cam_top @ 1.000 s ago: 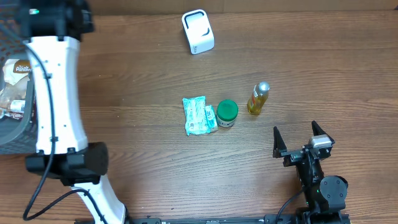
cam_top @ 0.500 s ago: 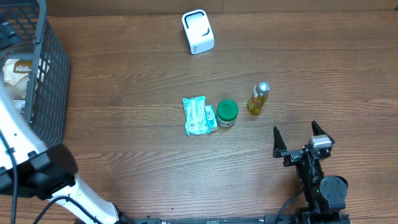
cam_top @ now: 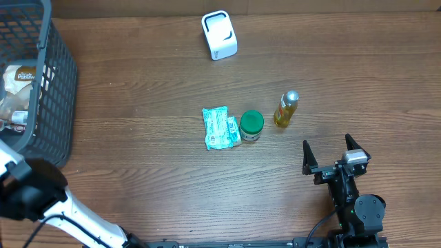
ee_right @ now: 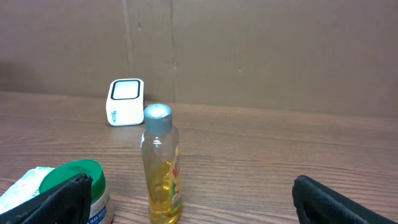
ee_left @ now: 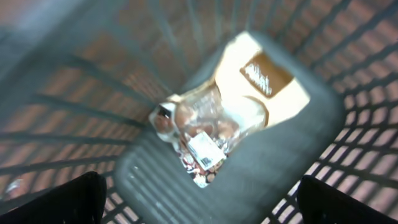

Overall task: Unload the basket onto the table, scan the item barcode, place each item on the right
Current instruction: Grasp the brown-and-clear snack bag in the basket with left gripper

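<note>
Nearest you, your right gripper point(cam_top: 326, 142) sits low at the table's point(cam_top: 151, 83) front edge, fingers spread wide and holding nothing. Just beyond it the yellow bottle point(cam_top: 286, 110) stands upright. To the bottle's left is the green-lidded jar point(cam_top: 251, 126), with the teal packet point(cam_top: 220, 128) just beside it. Farthest back sits the white scanner point(cam_top: 219, 34). Your left gripper point(ee_left: 199, 202) hangs spread and empty over the basket point(cam_top: 52, 103), where a snack bag point(ee_left: 205, 134) lies.

Left arm point(cam_top: 31, 193) lying bent at lower left, left gripper point(ee_left: 199, 205) gaping wide, right gripper point(cam_top: 329, 153) resting at lower right, jaws standing apart.
</note>
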